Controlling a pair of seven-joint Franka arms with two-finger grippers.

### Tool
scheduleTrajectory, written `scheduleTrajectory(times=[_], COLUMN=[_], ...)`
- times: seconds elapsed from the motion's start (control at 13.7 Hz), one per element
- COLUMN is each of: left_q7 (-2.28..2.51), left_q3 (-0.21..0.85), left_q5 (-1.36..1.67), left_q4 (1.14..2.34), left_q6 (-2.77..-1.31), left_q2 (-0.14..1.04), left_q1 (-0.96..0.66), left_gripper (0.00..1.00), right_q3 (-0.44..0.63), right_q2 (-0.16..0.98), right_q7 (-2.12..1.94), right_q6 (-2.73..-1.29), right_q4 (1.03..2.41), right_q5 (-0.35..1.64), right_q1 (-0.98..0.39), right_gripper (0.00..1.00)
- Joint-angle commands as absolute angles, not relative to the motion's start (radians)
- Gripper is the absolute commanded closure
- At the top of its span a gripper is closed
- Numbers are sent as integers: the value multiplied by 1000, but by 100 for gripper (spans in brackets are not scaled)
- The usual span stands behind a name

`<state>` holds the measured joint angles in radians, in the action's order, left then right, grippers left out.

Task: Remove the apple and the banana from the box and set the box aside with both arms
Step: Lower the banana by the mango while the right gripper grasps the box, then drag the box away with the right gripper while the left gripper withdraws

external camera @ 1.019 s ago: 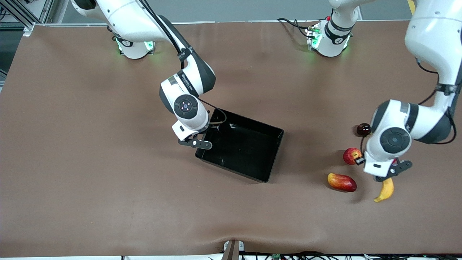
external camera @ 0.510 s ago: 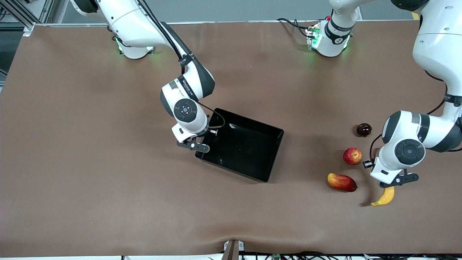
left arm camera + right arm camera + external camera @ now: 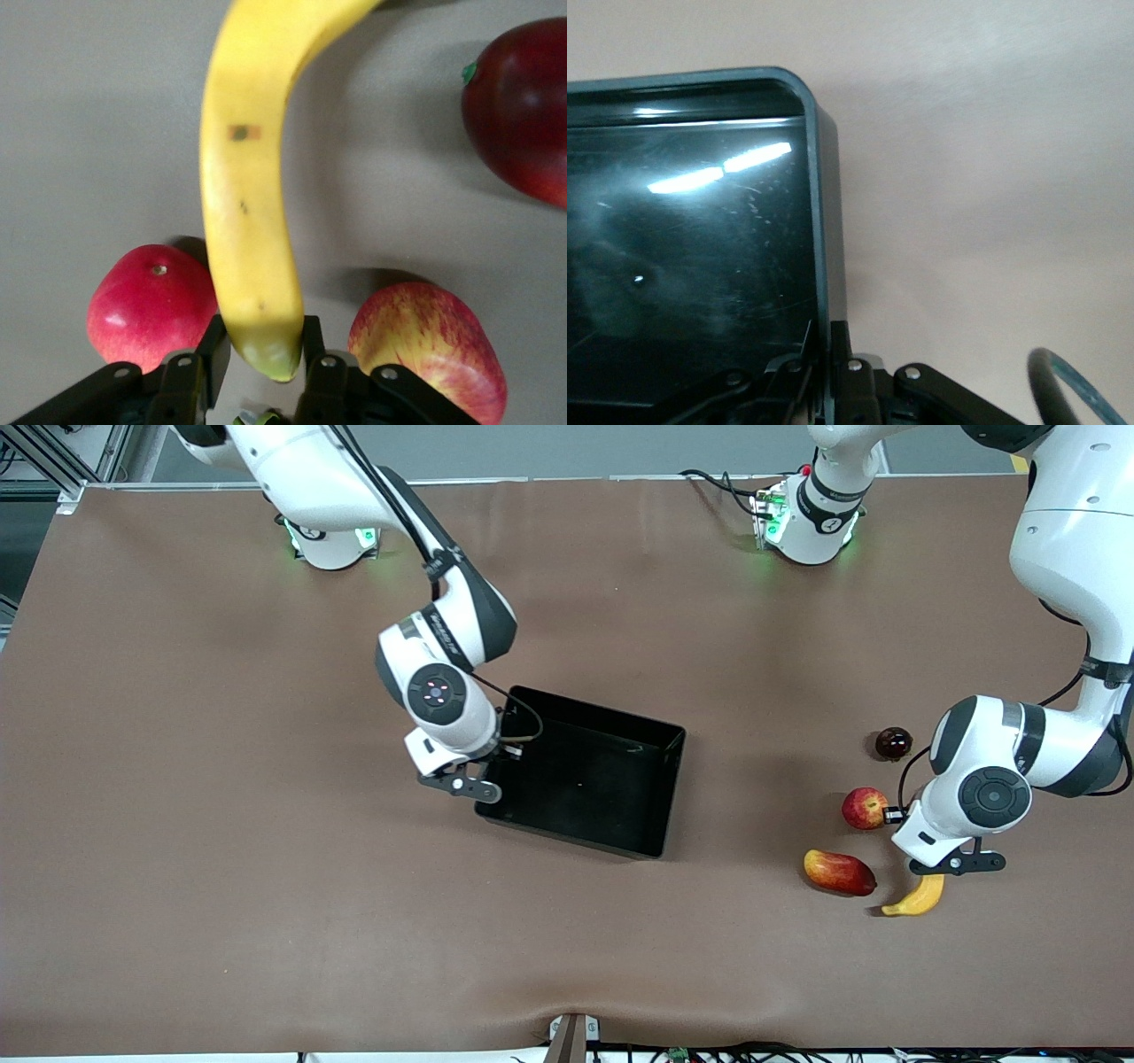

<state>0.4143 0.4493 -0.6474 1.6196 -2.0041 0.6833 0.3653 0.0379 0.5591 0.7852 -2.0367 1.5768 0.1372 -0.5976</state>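
The right gripper (image 3: pixel 829 354) pinches the box (image 3: pixel 611 779) wall tight between its fingers; it looks light, stiff, slippery. The left gripper (image 3: pixel 264 354) hugs the banana (image 3: pixel 252 177) tip.

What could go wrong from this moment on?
1. The right gripper is shut on just the thin wall of the box, at one end; dragged from there, the box may pivot or slip free.
2. The left gripper pinches only the tip of the banana; it could roll into the mango or apple beside it.
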Motion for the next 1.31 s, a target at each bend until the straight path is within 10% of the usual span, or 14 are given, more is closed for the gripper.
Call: scheduleTrajectory(times=[0.0,0.66,1.24], left_q7=[406,400,384], left_q3=[459,522,540], left_q5=[-658,-541,-323], left_q4=[1599,1562,1545], left_q6=[-1994,-1928,-1757], left_q2=[657,474,214], left_q1=[367,374,379], left_gripper=[0,0,0], right_q3=[31,34,34], right_q2=[437,204,322], right_q7=[784,326,-329], right_q6=[-1939,-1850,-1933], right_q4=[1604,1822,1838], right_q5=[126,103,133], right_q1=[-540,-126,319], right_gripper=[100,100,100])
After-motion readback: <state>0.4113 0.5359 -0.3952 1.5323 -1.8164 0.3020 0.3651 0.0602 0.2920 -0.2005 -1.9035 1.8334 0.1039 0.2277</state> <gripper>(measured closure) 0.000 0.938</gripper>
